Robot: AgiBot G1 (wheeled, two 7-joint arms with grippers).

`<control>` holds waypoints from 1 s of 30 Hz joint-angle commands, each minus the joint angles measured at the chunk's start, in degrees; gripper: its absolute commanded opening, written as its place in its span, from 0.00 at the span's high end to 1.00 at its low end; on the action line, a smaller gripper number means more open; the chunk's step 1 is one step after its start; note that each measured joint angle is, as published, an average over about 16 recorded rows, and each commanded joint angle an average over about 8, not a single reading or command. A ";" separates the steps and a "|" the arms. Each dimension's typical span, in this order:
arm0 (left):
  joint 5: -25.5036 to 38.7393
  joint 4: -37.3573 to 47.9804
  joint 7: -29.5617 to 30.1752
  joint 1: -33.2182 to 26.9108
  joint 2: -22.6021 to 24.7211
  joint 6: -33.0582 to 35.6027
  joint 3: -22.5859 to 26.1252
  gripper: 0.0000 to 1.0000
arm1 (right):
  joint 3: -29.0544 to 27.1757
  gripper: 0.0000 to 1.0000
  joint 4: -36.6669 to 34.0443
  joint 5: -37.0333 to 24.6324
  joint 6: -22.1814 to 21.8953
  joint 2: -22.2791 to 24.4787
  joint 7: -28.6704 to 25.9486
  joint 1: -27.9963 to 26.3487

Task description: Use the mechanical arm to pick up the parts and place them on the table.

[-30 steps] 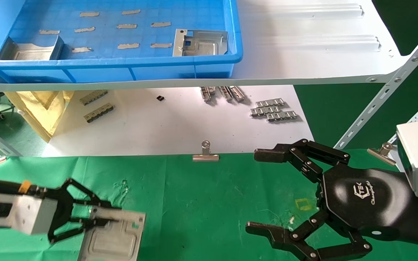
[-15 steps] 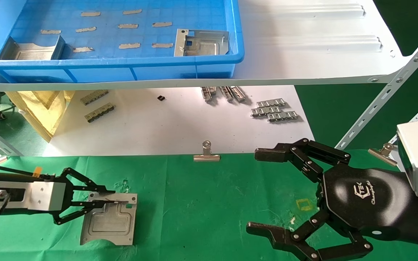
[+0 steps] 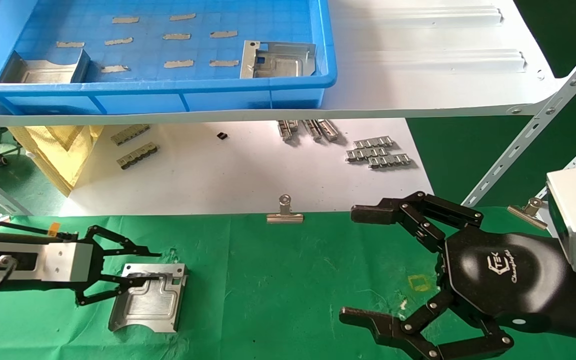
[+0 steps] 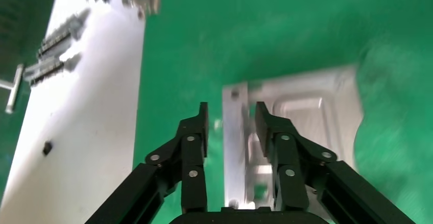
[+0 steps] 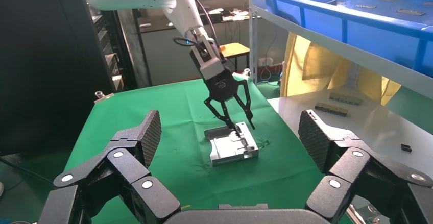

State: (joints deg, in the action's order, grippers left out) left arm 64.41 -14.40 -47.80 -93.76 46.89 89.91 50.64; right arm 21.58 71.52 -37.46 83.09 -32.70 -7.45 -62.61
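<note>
One silver part [image 3: 147,301] lies flat on the green cloth table [image 3: 278,280] at the front left. My left gripper [image 3: 155,266] is open just above the part's far rim, which sits between the jaws untouched. The left wrist view shows the same: the left gripper [image 4: 232,124] straddles the rim of the part [image 4: 306,117]. Two more parts [image 3: 278,60] [image 3: 43,70] lie in the blue tray [image 3: 168,95]. My right gripper [image 3: 368,265], the black two-fingered hand, is open and empty over the cloth at the right. Its wrist view shows the part [image 5: 230,152] far ahead.
The blue tray stands on a white shelf board [image 3: 418,75] above a lower white board [image 3: 228,175] carrying grey toothed strips [image 3: 378,152]. A binder clip [image 3: 284,216] holds the cloth's far edge. Slanted shelf struts [image 3: 533,130] stand at the right.
My left gripper carried the part away from the front edge, set it down on the cloth and opened its jaws. The right hand has not moved.
</note>
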 commanded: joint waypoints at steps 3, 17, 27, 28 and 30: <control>-3.11 -0.28 3.00 0.94 -0.17 1.84 -0.42 0.00 | 0.00 0.00 0.00 0.00 0.00 0.00 0.00 0.00; -17.15 -6.55 17.38 8.73 -3.54 2.12 -1.79 0.00 | 0.00 0.00 -0.02 0.01 -0.01 0.00 0.01 0.02; -16.00 -8.08 18.10 8.74 -3.57 1.82 -3.07 0.00 | 0.00 0.00 -0.02 0.01 -0.01 0.00 0.01 0.01; -16.09 -8.80 18.67 9.07 -3.68 1.73 -3.51 0.00 | 0.00 0.00 -0.02 0.01 -0.01 0.00 0.01 0.01; -16.30 -10.44 19.97 9.82 -3.95 1.54 -4.53 0.00 | 0.00 0.00 -0.02 0.01 -0.01 0.00 0.01 0.01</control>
State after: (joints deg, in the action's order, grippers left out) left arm 48.14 -25.09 -27.62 -83.85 42.91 91.41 45.95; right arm 21.58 71.50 -37.44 83.08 -32.69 -7.44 -62.59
